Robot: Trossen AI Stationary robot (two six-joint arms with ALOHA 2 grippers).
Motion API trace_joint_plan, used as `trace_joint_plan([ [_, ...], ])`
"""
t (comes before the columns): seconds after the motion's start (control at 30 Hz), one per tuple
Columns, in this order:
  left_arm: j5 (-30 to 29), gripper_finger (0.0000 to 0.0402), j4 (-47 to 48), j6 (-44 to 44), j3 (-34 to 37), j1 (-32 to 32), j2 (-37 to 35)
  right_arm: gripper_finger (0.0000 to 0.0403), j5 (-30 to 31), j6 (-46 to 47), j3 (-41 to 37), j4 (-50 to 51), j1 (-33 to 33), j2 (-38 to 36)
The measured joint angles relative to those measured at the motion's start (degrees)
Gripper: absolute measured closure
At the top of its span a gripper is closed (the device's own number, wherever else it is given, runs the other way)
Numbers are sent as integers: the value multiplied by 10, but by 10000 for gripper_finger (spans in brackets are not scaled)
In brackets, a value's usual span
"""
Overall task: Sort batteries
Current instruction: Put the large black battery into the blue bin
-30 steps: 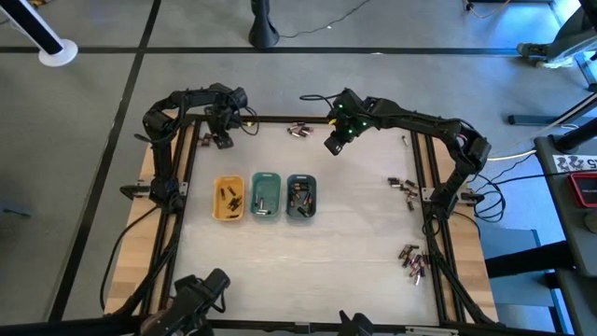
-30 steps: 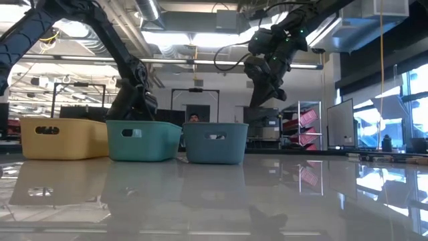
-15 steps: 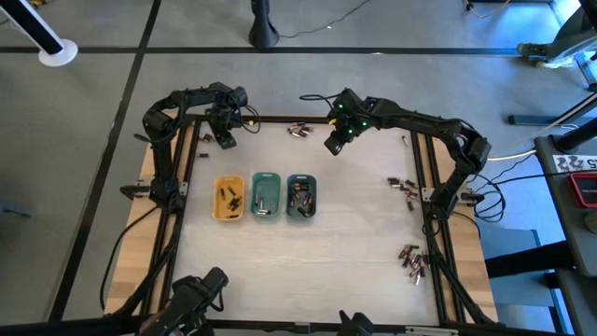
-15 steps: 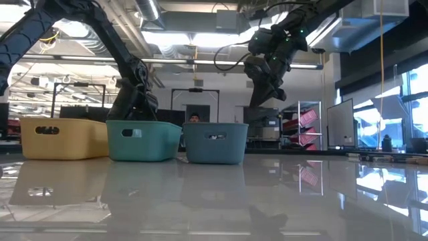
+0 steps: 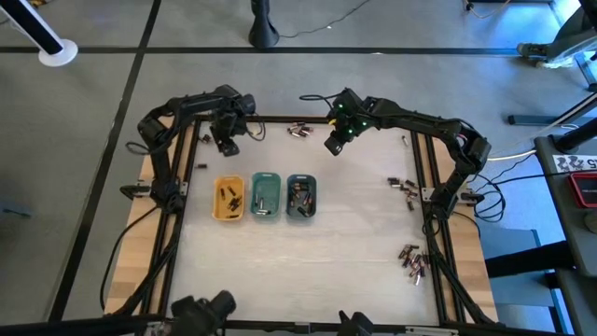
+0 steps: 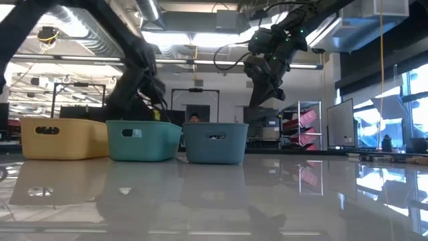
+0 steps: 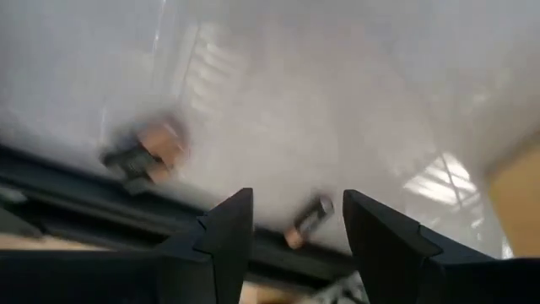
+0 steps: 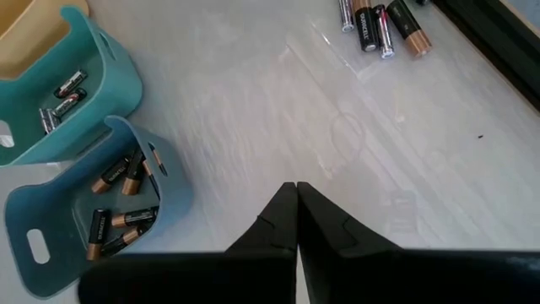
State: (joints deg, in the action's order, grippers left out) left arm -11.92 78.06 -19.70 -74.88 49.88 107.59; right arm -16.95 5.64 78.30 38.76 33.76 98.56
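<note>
Three small trays stand in a row: yellow [image 5: 229,199], green [image 5: 266,195] and grey-blue [image 5: 300,197], each with batteries inside. Loose batteries lie in clusters at the far edge [image 5: 298,131], the right edge [image 5: 403,186] and the near right [image 5: 411,261]. My left gripper [image 5: 227,147] hangs open above the far left corner. In its wrist view one battery [image 7: 308,221] and a pair [image 7: 139,152] lie on the table below its fingers [image 7: 291,228], untouched. My right gripper [image 5: 333,147] hovers shut over the far middle, holding nothing [image 8: 295,211].
The dark frame rail [image 7: 76,211] runs along the table's left edge close under my left gripper. The wrist view of the right arm shows batteries in the grey-blue tray [image 8: 118,211] and the green tray [image 8: 63,97]. Bare tabletop [image 5: 354,233] lies right of the trays.
My left gripper has risen from the far left corner and gone a little toward the table's right and near side, tipping slightly. Its fingers stay apart with nothing between them.
</note>
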Motion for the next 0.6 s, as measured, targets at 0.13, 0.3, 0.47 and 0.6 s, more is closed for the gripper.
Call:
trace_joint_plan([
  [0.13, -1, 225, 6, -6, 80, -17, -58, 400, 0, -2, 0, 5, 0, 0],
  [0.3, -7, 226, -15, 0, 180, -29, -92, 400, 11, -17, 0, 8, 0, 0],
  [0.47, -7, 225, -52, -5, 248, -42, -92, 400, 22, -36, 0, 7, 0, 0],
  [0.6, -7, 225, -87, -7, 282, -55, -92, 400, 28, -47, 0, 4, 0, 0],
])
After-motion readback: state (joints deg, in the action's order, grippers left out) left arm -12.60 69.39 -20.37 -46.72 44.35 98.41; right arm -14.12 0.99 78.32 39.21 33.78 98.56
